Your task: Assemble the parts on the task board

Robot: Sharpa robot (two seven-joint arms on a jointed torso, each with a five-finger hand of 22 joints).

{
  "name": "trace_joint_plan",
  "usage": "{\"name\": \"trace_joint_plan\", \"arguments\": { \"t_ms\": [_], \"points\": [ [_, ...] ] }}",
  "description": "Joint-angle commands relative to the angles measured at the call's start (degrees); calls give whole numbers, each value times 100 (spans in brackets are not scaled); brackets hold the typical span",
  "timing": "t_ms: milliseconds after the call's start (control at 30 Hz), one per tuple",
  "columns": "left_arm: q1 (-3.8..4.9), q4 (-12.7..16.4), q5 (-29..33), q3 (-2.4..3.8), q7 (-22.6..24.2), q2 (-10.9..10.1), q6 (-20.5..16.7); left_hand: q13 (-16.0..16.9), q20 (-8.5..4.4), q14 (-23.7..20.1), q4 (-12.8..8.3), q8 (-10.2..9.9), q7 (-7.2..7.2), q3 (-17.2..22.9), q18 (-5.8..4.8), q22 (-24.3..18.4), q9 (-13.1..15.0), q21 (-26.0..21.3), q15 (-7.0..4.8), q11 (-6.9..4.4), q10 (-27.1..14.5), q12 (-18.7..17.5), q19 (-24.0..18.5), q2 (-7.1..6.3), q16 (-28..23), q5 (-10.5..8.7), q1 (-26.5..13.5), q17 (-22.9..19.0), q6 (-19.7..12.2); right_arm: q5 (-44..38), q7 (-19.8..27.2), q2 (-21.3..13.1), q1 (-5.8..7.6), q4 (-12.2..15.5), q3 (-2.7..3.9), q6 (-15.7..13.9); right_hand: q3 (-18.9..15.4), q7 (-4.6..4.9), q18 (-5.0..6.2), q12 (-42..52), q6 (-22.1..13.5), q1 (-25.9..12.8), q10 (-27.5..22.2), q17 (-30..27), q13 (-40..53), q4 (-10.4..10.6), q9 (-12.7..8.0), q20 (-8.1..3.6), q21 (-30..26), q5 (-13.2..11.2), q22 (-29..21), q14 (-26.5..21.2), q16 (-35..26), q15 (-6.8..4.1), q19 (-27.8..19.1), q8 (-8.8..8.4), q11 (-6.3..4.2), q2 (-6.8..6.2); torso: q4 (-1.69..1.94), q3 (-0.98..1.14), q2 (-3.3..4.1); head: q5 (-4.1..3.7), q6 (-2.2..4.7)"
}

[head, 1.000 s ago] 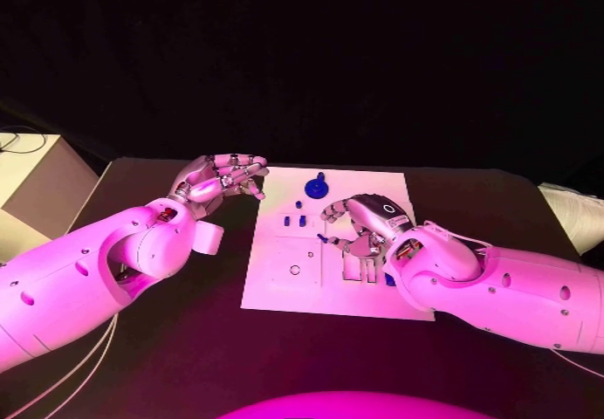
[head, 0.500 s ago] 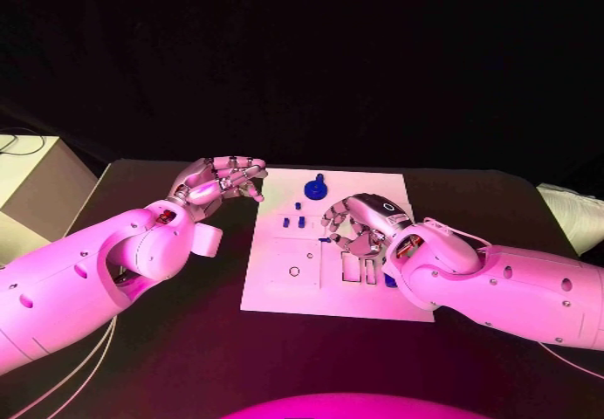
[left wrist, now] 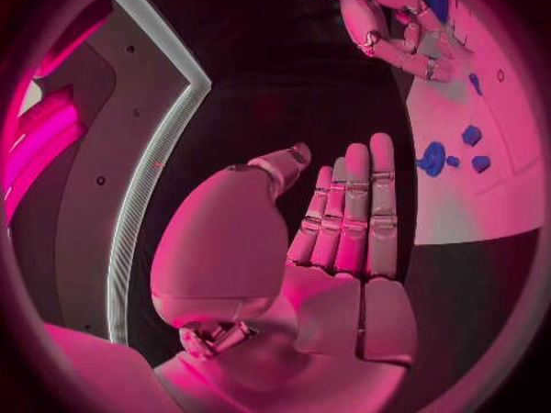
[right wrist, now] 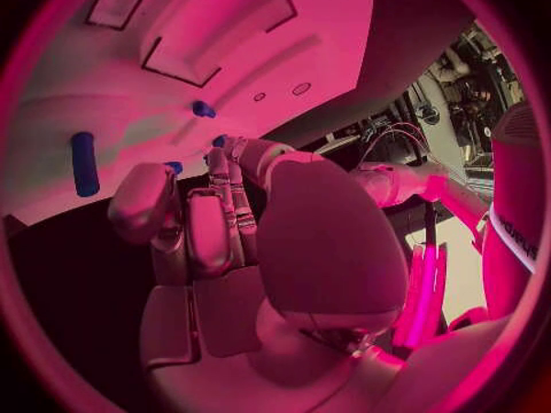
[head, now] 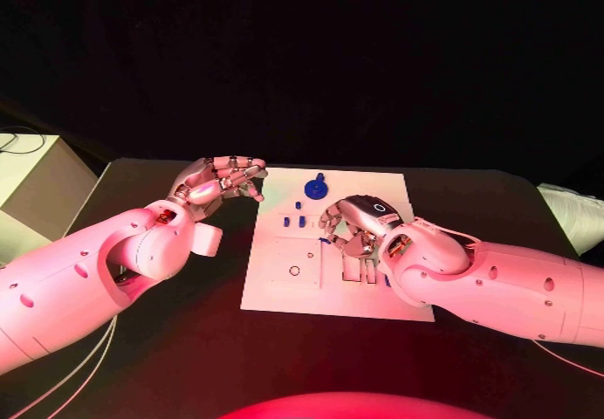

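Parts on the white board (head: 284, 288): right hand (head: 353, 225) has crept slightly toward the board's middle.
Its fingers curl over small blue parts (head: 292, 221); whether it pinches one, I cannot tell. Left hand (head: 221, 179) stays loosely curled, empty, beside the board; assembly looks barely begun.

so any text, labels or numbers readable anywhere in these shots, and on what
No text, label or number reads in any view but the right wrist one.
A small ring-shaped mark sits on the back of the right hand; it is a sign, not letters.
Dark marks curve along the robot's white body at the rim of the right wrist view; they read "sharp".
The task board bears no readable print.
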Motion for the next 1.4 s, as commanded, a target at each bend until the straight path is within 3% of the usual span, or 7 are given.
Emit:
{"name": "trace_joint_plan", "arguments": {
  "t_ms": [33,400,1067,1400],
  "points": [
    [-8,5,24,3,31,18,108,-8,16,-1,-1,11,26,-23,79,-5,-6,-29,32,9,-38,30,37,34,-21,-5,5,9,-20,-315,-203,66,-9,-71,-18,336,37,5,-27,-33,22,-35,-14,4,-10,8,10,-38,22,2,5,156,21,-31,341,9,16,-80,-2,0,4,-1,-11],
    [-11,7,23,3,23,13,113,-8,16,-1,-1,11,26,-23,79,-5,-6,-29,32,9,-38,30,37,34,-21,-5,5,9,-20,-413,-386,247,-71,-343,-75,739,-12,-4,-28,-99,36,-194,-22,-3,-30,11,33,-34,18,-85,10,152,34,-24,333,17,19,-139,-2,5,0,18,-37],
    [-12,9,23,3,10,4,118,-8,16,-1,-1,11,26,-23,79,-5,-6,-29,32,9,-38,30,37,34,-21,-5,5,9,-20,-688,-552,315,-136,-380,-86,286,-59,9,-29,-202,88,-270,-89,-21,-57,-92,77,-21,7,-62,12,142,46,-5,326,65,43,-113,-7,8,1,32,-42],
    [-12,10,21,3,-9,-1,119,-9,15,-5,-1,29,26,-32,80,-22,-5,-48,30,8,-45,46,51,38,-24,-5,27,13,-28,-502,-405,312,-151,-336,-86,453,-142,19,-27,-245,11,-361,-127,-18,-63,-135,75,-18,-4,-115,10,140,61,1,323,36,56,-155,-4,5,0,30,-52]
  ]
}}
